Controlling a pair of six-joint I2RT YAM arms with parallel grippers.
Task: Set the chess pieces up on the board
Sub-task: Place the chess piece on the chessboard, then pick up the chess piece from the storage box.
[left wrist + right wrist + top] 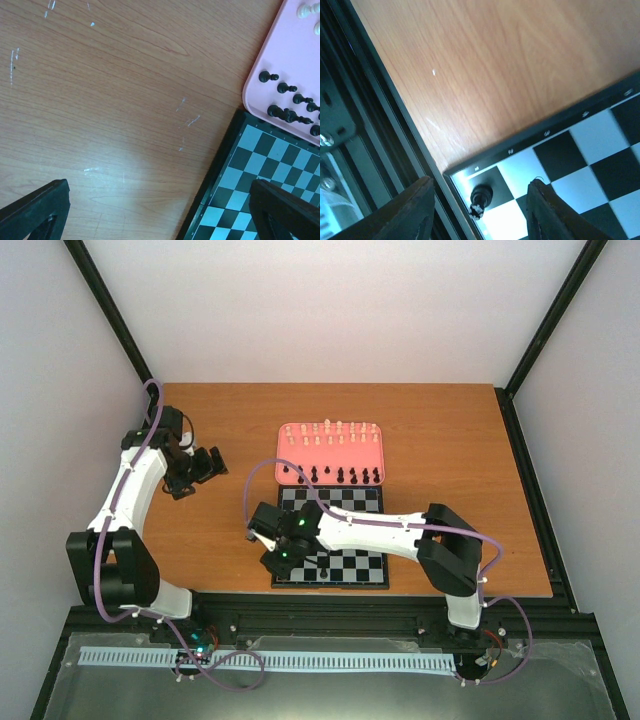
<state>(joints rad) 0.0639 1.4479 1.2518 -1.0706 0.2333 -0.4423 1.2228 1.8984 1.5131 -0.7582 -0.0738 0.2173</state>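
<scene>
The task is only beginning: one black piece point(481, 197) is standing on the board's point(600, 165) near-left corner square between the released right jaws, another is standing near the middle of the near row, the other chess pieces point(268, 77) are waiting on the tray point(280, 55), and the left jaws are hanging released, empty.

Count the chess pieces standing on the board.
2: a black piece on the board's near-left corner square, under the open right gripper, and another near the middle of the near row. The right arm hides other squares, perhaps more pieces.
</scene>
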